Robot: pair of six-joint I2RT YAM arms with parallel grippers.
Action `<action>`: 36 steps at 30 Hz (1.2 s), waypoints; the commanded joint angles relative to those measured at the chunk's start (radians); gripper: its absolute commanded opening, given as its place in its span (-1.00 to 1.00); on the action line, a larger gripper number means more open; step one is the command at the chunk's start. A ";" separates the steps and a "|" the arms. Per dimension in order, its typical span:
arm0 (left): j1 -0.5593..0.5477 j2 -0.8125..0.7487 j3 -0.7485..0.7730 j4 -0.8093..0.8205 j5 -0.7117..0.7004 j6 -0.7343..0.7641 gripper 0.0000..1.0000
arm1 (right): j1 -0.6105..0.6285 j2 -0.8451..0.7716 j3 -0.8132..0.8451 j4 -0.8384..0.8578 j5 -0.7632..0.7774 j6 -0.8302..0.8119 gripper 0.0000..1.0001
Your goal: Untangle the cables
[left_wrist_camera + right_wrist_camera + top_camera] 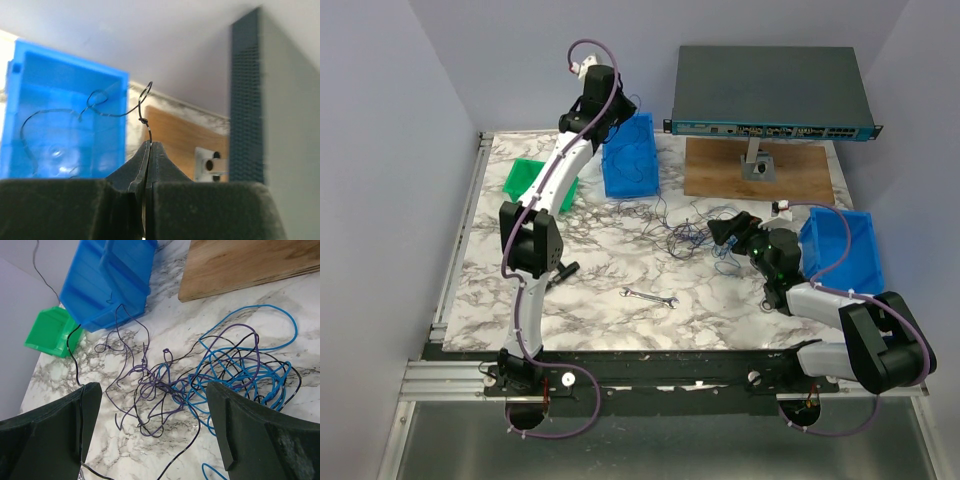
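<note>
Table (pixel 590 250), marbled top, seen from the overhead camera; clock positions are taken from its centre.

Cables (pixel 695 236): a loose tangle lies flat on the table just to the 3 o'clock side of centre. The right wrist view shows the cables (pixel 220 370) as bright blue, purple and black strands, knotted most tightly in the middle, with one blue loop thrown out toward the wooden board (pixel 250 265). Thin strands trail from the tangle toward 11 o'clock.

Left gripper (pixel 618 108): raised at 12 o'clock, beside the far blue bin (pixel 628 158). In its own camera the left gripper (pixel 150 146) has both fingers pressed together, pinching a single black wire (pixel 144 121) that rises from between them, carries a small knot and curls off to the left.

Right gripper (pixel 728 232): held over the 3 o'clock edge of the tangle. From the wrist, the right gripper (pixel 152 410) has its fingers spread wide with the tangle below them, and no strand is clamped.

Containers:
- Far blue bin (pixel 65 100): the black wire loops across its open interior; whether the wire lies inside or hangs in front cannot be told.
- Green bin (pixel 532 180), 10 o'clock, partly behind the left arm: contents not discernible.
- Right-hand blue bin (pixel 848 255), 3 o'clock: contents not discernible.

Other items: wooden board (pixel 760 172) at 1 o'clock carrying a network switch (pixel 770 92) on a stand; a silver wrench (pixel 650 296) at 6 o'clock, clear of the cables.
</note>
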 commanded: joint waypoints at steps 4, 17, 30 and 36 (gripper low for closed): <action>-0.003 0.015 0.174 0.023 0.068 -0.032 -1.00 | 0.004 -0.005 -0.009 0.017 0.010 -0.019 0.88; 0.031 0.078 0.012 0.154 0.208 -0.183 -1.00 | 0.005 -0.007 -0.009 0.015 0.007 -0.016 0.88; 0.046 0.175 0.041 -0.008 0.088 -0.055 -1.00 | 0.005 0.002 -0.007 0.020 0.006 -0.016 0.88; 0.048 0.278 0.182 -0.207 0.096 0.006 -1.00 | 0.005 -0.008 -0.011 0.015 0.013 -0.021 0.88</action>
